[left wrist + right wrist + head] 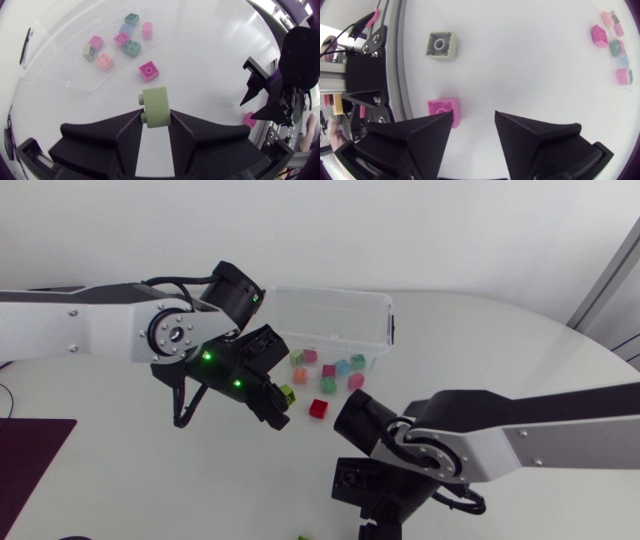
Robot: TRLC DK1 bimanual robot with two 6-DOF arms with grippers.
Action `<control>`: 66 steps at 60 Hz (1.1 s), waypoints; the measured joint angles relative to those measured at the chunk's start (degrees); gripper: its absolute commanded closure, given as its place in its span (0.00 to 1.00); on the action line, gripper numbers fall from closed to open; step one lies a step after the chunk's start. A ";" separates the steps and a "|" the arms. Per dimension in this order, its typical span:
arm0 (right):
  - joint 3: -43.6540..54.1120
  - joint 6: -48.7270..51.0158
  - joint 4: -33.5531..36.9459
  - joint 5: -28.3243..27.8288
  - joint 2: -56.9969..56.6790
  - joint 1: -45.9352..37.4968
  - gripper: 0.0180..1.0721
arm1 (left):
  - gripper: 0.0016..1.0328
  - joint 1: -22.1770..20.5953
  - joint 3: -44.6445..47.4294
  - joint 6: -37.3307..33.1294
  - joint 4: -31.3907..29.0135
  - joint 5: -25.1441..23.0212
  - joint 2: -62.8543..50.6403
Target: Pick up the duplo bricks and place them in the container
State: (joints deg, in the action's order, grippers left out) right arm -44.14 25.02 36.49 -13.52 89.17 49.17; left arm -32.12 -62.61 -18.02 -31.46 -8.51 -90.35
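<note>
**Item 1. Left tool** [156,115]: pinching a light green brick [156,106]. Both fingers press its lower part from opposite sides, and its studded face sticks out sideways past one fingertip.
- Ahead of the tool, near: one red brick [149,70] lying loose on the white counter [500,350], hollow underside up.
- Further ahead: clear container [47,75], lying open. Inside it is a loose cluster of eight small bricks [121,39] in pink, green, pale blue and peach.
- To one side, well apart: the other arm's tool, with a pink brick near its tip.
- In the head view, this tool sits just beside the container's near edge. The red brick is between it and the right arm.

**Item 2. Right tool** [473,115]: fingers spread wide, with nothing but bare counter between them.
- At the tip of one finger: pink brick [443,107], hollow underside up and partly hidden by that finger. It cannot be told whether they touch.
- Ahead of the pink brick, on the same side, apart: pale grey-green brick [440,45], with its hollow underside showing.
- Far ahead, to the other side: the red brick, with the container's bricks in a row beyond it.
</note>
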 measured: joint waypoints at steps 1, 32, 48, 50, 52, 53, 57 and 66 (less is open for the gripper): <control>-0.20 0.20 0.02 0.04 -0.02 -0.24 0.41 | 0.84 0.00 0.00 0.00 0.00 0.00 0.04; -0.63 -0.87 2.51 1.20 -3.17 6.86 0.40 | 0.84 0.24 0.87 0.00 0.00 -0.24 1.60; -0.24 -1.44 2.29 1.31 0.59 8.52 0.41 | 0.84 0.39 1.25 -0.09 -0.02 -0.57 2.62; -0.24 -1.44 2.29 1.31 0.81 8.52 0.41 | 0.84 0.57 1.25 -0.22 -0.02 -0.63 2.91; -0.24 -1.42 2.32 1.36 1.05 8.52 0.41 | 0.84 0.74 1.25 -0.24 -0.02 -0.63 3.15; -0.24 -1.42 2.32 1.36 1.18 8.52 0.41 | 0.84 0.87 1.25 -0.24 -0.07 -0.63 3.32; -0.24 -1.42 2.34 1.40 1.64 8.52 0.41 | 0.84 1.14 1.25 -0.44 -0.44 -0.66 3.76; -0.24 -1.42 2.29 1.86 3.45 8.52 0.75 | 0.84 1.55 1.22 -0.48 -1.49 -0.66 4.63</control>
State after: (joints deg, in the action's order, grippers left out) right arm -44.38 23.59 38.79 -11.66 92.62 57.69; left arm -30.57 -61.39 -18.50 -32.95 -9.17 -85.71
